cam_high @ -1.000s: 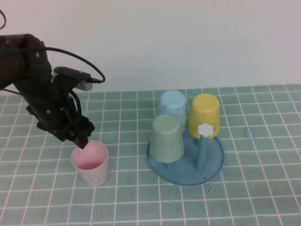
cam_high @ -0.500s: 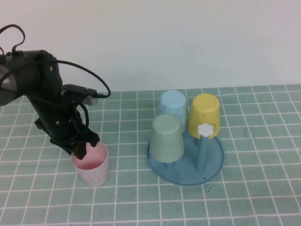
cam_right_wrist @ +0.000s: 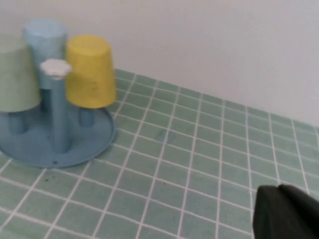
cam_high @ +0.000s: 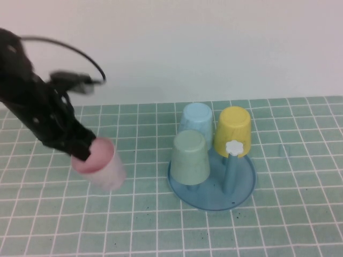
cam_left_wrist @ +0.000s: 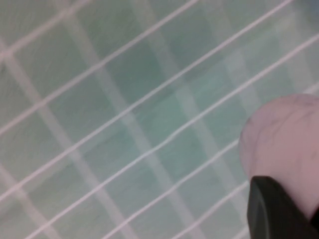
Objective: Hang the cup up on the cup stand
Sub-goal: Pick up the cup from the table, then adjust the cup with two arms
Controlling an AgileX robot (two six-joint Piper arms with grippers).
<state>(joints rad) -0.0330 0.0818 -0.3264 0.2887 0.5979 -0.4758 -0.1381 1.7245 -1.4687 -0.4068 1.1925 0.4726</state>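
Note:
The pale pink cup (cam_high: pixel 101 162) hangs tilted just above the table at the left, blurred by motion. My left gripper (cam_high: pixel 84 151) is shut on its rim. In the left wrist view the cup (cam_left_wrist: pixel 284 142) fills the corner beside one dark finger (cam_left_wrist: pixel 273 211). The blue cup stand (cam_high: pixel 244 190) sits right of centre, and one peg with a white flower top (cam_high: pixel 234 148) is free. My right gripper (cam_right_wrist: pixel 288 213) is shut, high over the tiles to the right of the stand (cam_right_wrist: pixel 79 145), and is out of the high view.
Three cups hang upside down on the stand: a pale green cup (cam_high: pixel 189 158), a light blue cup (cam_high: pixel 195 120) and a yellow cup (cam_high: pixel 232 130). A white wall runs behind the green tiled table (cam_high: pixel 300 160).
The left gripper closed on the pink cup's rim, then lifted it off the table and tilted it. The stand and its cups have not moved.

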